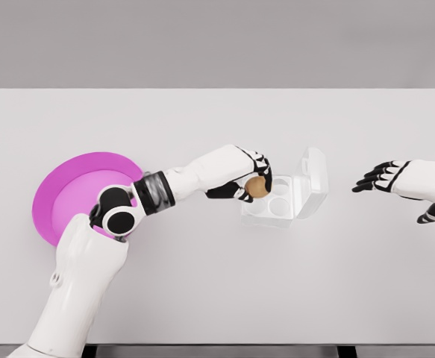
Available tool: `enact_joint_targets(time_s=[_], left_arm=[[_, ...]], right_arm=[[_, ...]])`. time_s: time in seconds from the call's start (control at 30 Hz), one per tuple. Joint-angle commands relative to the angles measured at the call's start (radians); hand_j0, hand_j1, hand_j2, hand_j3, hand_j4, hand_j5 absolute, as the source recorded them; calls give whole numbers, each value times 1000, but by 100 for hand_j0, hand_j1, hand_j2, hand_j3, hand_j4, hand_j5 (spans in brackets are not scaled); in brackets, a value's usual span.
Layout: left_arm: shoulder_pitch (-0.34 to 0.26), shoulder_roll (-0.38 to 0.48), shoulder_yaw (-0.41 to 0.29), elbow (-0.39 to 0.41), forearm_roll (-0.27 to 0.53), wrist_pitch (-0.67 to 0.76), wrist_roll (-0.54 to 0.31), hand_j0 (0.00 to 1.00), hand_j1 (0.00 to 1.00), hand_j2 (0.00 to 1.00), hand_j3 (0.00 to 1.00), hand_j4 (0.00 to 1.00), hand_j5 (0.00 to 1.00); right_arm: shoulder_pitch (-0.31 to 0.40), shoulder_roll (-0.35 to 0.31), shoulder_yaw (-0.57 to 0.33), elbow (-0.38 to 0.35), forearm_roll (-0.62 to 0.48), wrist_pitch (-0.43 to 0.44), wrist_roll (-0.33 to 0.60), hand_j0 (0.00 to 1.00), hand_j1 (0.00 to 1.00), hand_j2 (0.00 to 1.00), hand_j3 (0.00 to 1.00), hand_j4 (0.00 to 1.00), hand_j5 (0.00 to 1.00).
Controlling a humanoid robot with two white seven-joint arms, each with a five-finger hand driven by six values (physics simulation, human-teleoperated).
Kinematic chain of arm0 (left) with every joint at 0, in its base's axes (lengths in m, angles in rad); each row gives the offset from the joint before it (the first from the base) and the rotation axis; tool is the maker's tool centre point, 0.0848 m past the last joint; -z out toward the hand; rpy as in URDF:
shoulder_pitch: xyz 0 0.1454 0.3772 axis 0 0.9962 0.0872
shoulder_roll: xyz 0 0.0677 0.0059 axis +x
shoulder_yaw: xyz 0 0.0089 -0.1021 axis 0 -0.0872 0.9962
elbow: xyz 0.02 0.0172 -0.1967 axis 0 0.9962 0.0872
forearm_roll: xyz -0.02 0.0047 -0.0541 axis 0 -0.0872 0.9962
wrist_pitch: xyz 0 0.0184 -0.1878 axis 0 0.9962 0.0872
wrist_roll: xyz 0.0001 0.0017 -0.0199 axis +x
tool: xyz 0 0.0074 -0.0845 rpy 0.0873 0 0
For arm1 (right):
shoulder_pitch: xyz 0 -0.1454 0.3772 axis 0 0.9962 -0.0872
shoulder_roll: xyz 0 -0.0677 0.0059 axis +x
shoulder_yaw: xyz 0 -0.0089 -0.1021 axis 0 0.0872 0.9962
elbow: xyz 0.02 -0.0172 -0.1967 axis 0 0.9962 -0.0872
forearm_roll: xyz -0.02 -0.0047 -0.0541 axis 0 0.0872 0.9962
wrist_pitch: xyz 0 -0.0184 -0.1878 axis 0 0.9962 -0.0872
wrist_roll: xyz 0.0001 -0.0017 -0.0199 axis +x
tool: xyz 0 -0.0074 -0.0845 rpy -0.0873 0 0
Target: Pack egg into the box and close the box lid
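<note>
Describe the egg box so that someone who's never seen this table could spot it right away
On the white table, look right of the centre, well away from the pink plate at the left. The egg box sits there beside the left hand, which holds a brown egg over it. It is the only clear plastic thing, with round cups inside and its lid standing open on the right side.

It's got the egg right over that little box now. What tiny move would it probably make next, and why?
Probably lower the egg into a cup of the box and let go. The left hand grips the egg above the box's far-left corner, the lid stands open, and the cups that show look unfilled. The right hand waits open to the right, apart from the box.
</note>
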Motion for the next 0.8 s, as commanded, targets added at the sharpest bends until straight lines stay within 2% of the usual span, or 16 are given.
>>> enact_joint_targets(time_s=[0.0, 0.23, 0.33, 0.4, 0.63, 0.77], left_arm=[[-2, -1, 1, 12, 6, 3, 1, 40, 40, 40, 40, 40, 40], [-15, -1, -3, 33, 5, 3, 1, 44, 44, 44, 44, 44, 44], [-31, -1, -5, 61, 0, 3, 1, 64, 64, 64, 64, 64, 64], [-32, -1, -5, 61, 0, 3, 1, 69, 69, 69, 69, 69, 69], [-31, -1, 0, 61, 2, 3, 1, 81, 81, 81, 81, 81, 81], [-31, -1, 1, 59, 2, 3, 1, 84, 84, 84, 84, 84, 84]], right_arm=[[0, 0, -1, -8, -5, 3, 0, 100, 100, 100, 100, 100, 100], [0, -1, -1, -3, -5, 3, 0, 100, 100, 100, 100, 100, 100], [0, 0, -2, -8, -5, 3, 0, 100, 100, 100, 100, 100, 100], [0, -1, -2, -7, -5, 3, 0, 100, 100, 100, 100, 100, 100], [-3, 0, -2, -6, -5, 3, 0, 100, 100, 100, 100, 100, 100], [-5, 5, -2, -8, -5, 3, 0, 100, 100, 100, 100, 100, 100]])
